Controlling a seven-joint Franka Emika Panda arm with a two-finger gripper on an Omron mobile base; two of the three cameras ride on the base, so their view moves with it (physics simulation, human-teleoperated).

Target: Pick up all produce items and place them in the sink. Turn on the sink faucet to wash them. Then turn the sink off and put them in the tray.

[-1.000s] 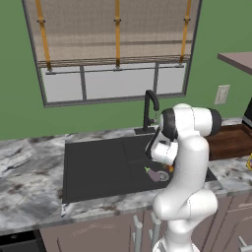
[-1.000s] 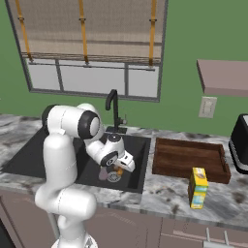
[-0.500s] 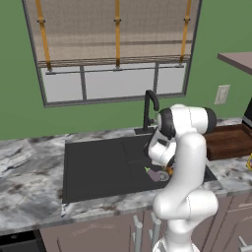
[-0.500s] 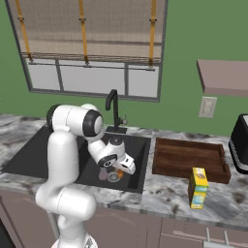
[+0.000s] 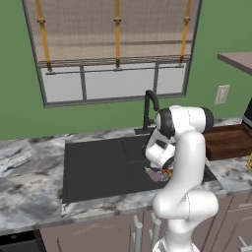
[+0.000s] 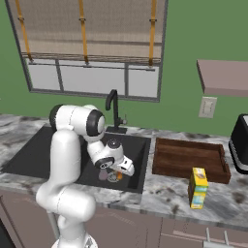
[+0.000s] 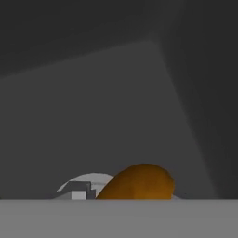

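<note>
My gripper [image 5: 166, 173] [image 6: 116, 175] reaches down to the floor of the black sink [image 5: 93, 167] [image 6: 29, 155], at its right end. It appears shut on the orange produce item [image 7: 139, 182] [image 5: 169, 172], which lies right at the fingertips over the round steel drain [image 7: 83, 186]. The fingertips themselves are hidden. The dull purple produce item [image 5: 155, 173] [image 6: 103, 175] lies on the sink floor just beside the hand. Behind the basin rises the black sink faucet [image 5: 147, 106] [image 6: 114, 104]. The brown wooden tray [image 5: 231, 142] [image 6: 189, 160] sits on the counter to the right of the sink.
A yellow carton [image 6: 197, 188] stands on the counter in front of the tray. At the far right edge is a dark appliance [image 6: 240, 150]. A shelf [image 6: 225, 77] hangs on the green wall above the tray. The sink's left half has free room.
</note>
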